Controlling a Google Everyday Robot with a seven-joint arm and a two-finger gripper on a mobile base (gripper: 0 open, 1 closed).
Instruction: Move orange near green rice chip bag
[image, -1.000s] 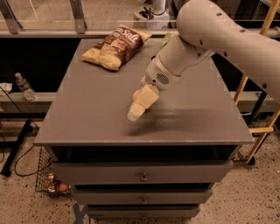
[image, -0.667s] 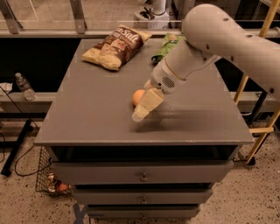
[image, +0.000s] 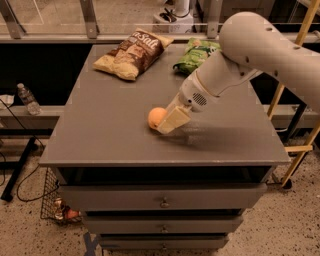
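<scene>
The orange (image: 155, 117) sits on the grey tabletop (image: 100, 130), a little in front of its middle. My gripper (image: 169, 120) comes down from the right and is right against the orange's right side, hiding part of it. The green rice chip bag (image: 195, 55) lies at the back of the table, right of centre, well behind the orange and partly hidden by my white arm (image: 235, 60).
A larger tan-and-brown chip bag (image: 132, 52) lies at the back left of the table. Drawers (image: 162, 202) are below the top. A water bottle (image: 28, 99) stands on a shelf to the left. A yellow frame (image: 295, 115) stands to the right.
My arm has swung to the right, uncovering the green bag. The orange, hidden behind the gripper a second ago, now shows at the gripper's left side.
</scene>
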